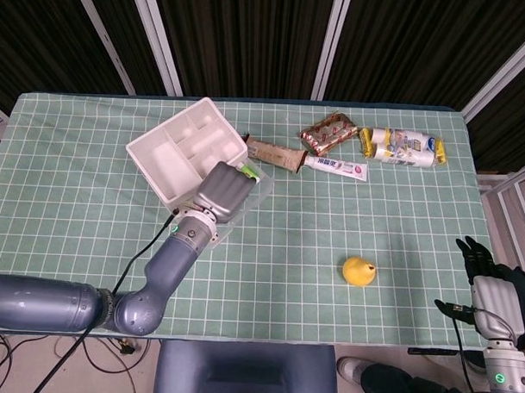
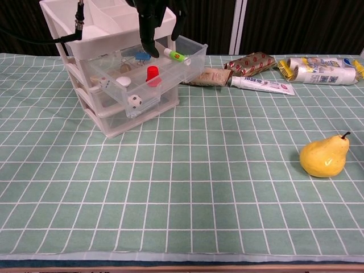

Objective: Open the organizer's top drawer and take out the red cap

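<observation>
While the top drawer (image 2: 149, 71) sits pulled open, the red cap (image 2: 152, 74) stands upright inside, at six o'clock just under the left hand (image 2: 154, 23), whose fingers (image 2: 149, 42) hang apart, holding nothing.

Grey metallic arms with green indicator lights, black cables, dark-fingered left hand (image 1: 223, 193).

A table (image 1: 64, 198) covered by a pale green cloth with a white grid fills most of both views. Behind it hangs a dark, vertically ribbed backdrop (image 1: 251, 32) crossed by slanting white frame bars (image 1: 156, 33). Light falls evenly, with soft shadows.
</observation>
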`<state>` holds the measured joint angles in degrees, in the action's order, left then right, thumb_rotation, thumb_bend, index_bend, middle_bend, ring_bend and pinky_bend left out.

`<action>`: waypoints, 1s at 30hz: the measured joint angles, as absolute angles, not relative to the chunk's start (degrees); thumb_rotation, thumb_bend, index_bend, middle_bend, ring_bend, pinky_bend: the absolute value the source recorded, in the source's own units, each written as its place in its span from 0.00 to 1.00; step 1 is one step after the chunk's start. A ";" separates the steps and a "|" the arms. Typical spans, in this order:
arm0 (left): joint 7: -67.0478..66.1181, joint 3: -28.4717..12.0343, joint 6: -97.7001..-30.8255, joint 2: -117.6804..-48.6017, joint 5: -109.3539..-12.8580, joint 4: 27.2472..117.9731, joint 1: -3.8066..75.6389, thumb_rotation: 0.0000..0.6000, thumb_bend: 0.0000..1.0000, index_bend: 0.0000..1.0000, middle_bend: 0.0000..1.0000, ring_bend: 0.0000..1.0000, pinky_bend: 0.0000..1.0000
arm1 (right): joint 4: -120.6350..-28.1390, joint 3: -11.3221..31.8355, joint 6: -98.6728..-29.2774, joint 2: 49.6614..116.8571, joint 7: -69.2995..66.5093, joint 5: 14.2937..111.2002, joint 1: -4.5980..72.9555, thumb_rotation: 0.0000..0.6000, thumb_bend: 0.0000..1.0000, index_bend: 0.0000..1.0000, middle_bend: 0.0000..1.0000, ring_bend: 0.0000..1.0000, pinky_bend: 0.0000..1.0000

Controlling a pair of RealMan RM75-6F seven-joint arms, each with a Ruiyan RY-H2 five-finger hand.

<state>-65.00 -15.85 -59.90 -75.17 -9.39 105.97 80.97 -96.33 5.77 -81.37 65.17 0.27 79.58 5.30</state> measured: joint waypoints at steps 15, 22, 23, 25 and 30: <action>-69.68 -10.87 -58.31 -78.18 -1.75 99.31 87.10 1.00 0.20 0.43 1.00 1.00 1.00 | -96.79 5.85 -80.50 64.73 -1.07 78.82 5.38 1.00 0.07 0.00 0.00 0.00 0.23; -69.88 -9.67 -57.94 -79.32 -0.32 97.44 87.91 1.00 0.21 0.42 1.00 1.00 1.00 | -97.03 5.88 -80.29 64.56 -1.38 78.56 5.37 1.00 0.07 0.00 0.00 0.00 0.23; -69.83 -9.58 -57.83 -79.50 -0.20 97.22 87.99 1.00 0.21 0.42 1.00 1.00 1.00 | -97.05 5.87 -80.27 64.52 -1.40 78.54 5.36 1.00 0.07 0.00 0.00 0.00 0.23; -69.53 -9.39 -57.60 -79.87 -0.09 96.78 88.12 1.00 0.21 0.42 1.00 1.00 1.00 | -97.10 5.91 -80.20 64.52 -1.45 78.38 5.37 1.00 0.07 0.00 0.00 0.00 0.23; -69.11 -8.82 -57.15 -80.59 0.12 96.00 88.30 1.00 0.21 0.42 1.00 1.00 1.00 | -97.13 6.06 -80.18 64.56 -1.62 78.13 5.40 1.00 0.07 0.00 0.00 0.00 0.23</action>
<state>-69.11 -8.82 -57.15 -80.59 0.12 96.00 88.30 -97.13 6.06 -80.18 64.56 -1.62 78.13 5.40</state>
